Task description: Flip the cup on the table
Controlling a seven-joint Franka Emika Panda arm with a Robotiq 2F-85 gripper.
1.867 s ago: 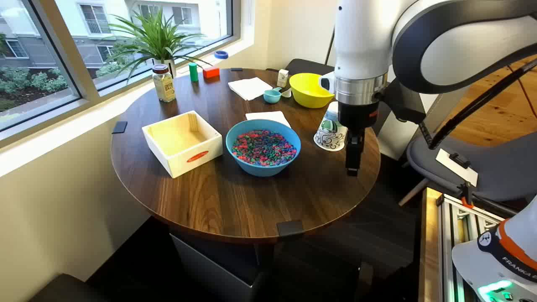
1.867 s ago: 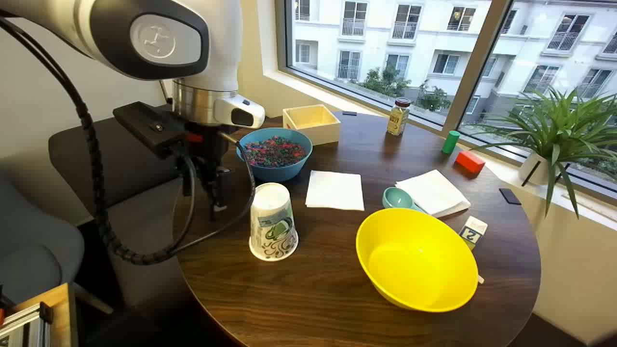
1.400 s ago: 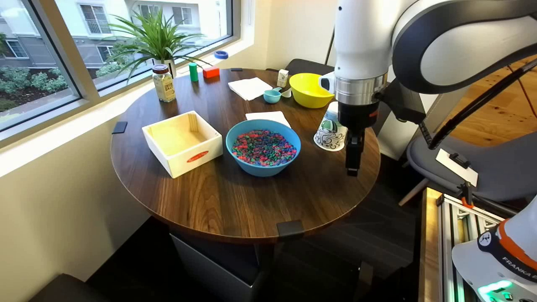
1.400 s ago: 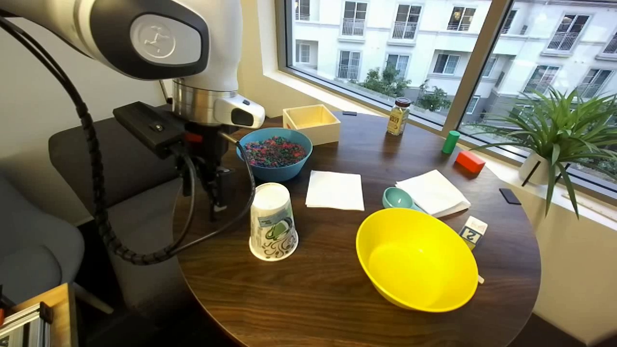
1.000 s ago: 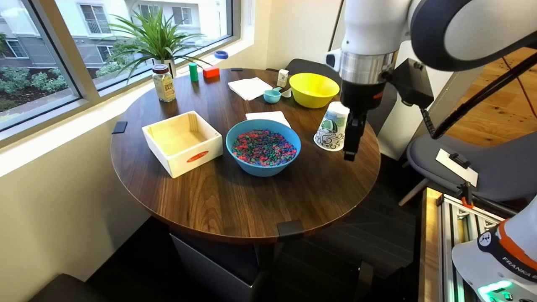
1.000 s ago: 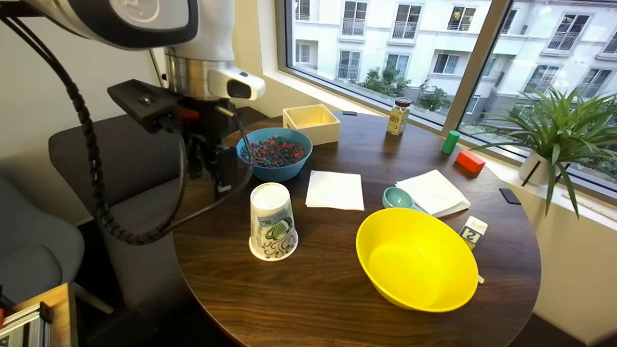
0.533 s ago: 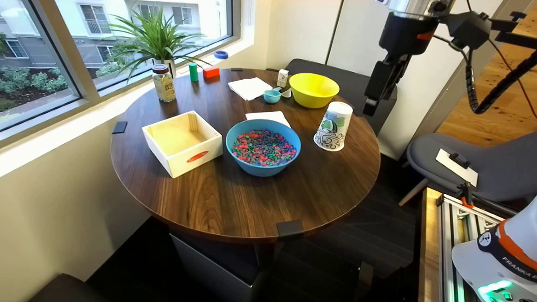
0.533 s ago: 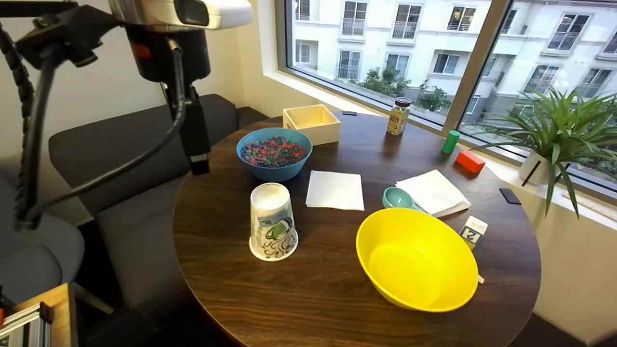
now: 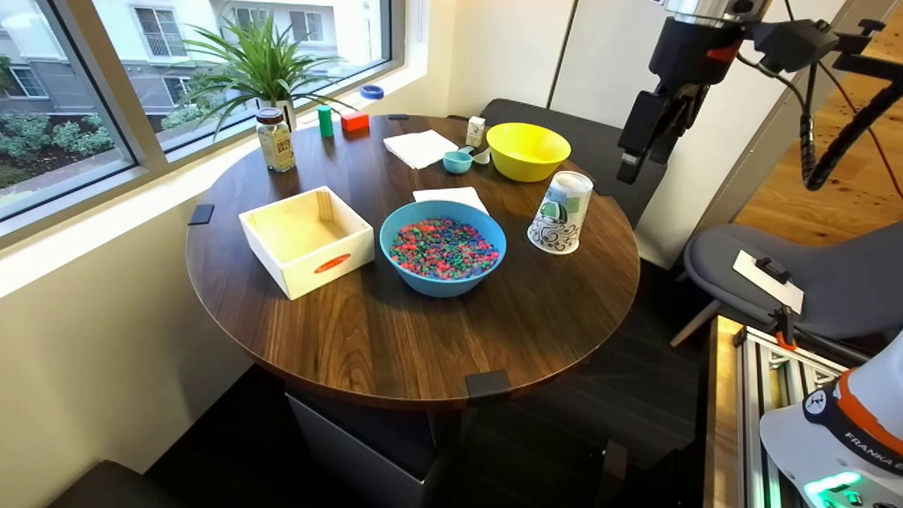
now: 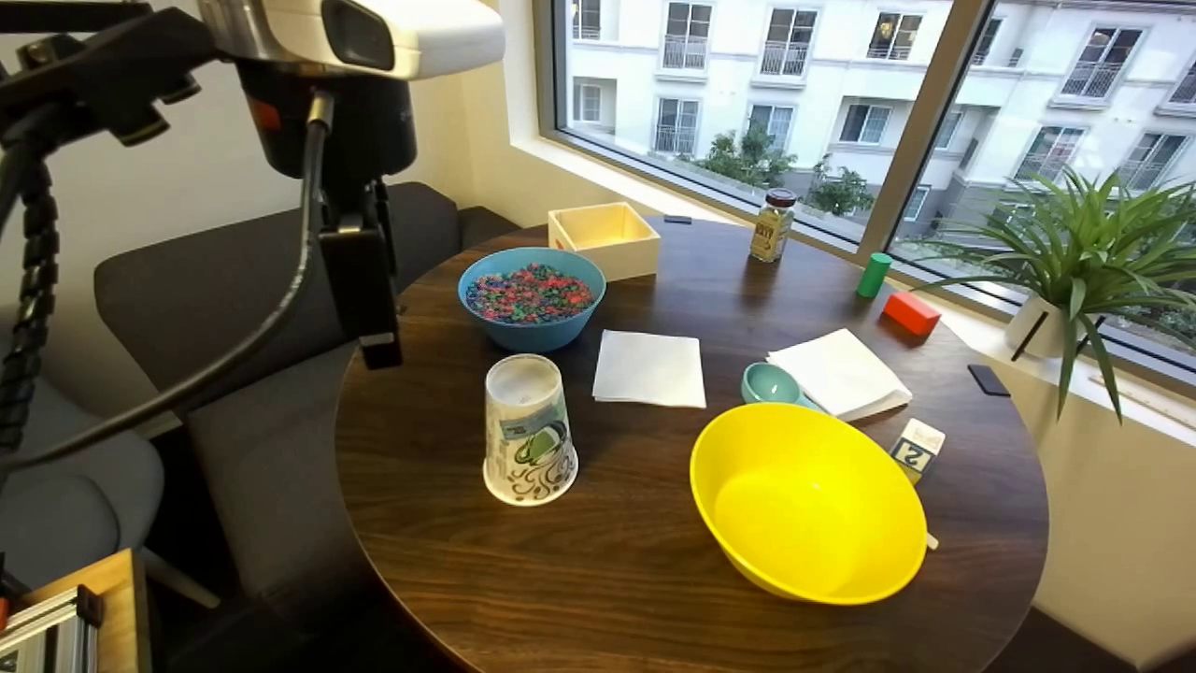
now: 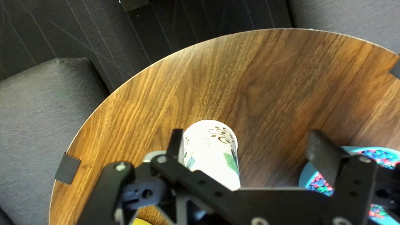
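Two jaws stand spread apart, gripping nothing, clear of the cup (image 9: 561, 215), which rests mouth-down on the bench (image 9: 395, 339). In the wrist view it sits off-centre, towards one jaw; lowering without realigning might well topple it.

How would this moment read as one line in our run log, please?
cup: upside down on table; claw: open, empty, apart from cup; blue bowl: holding colourful bits
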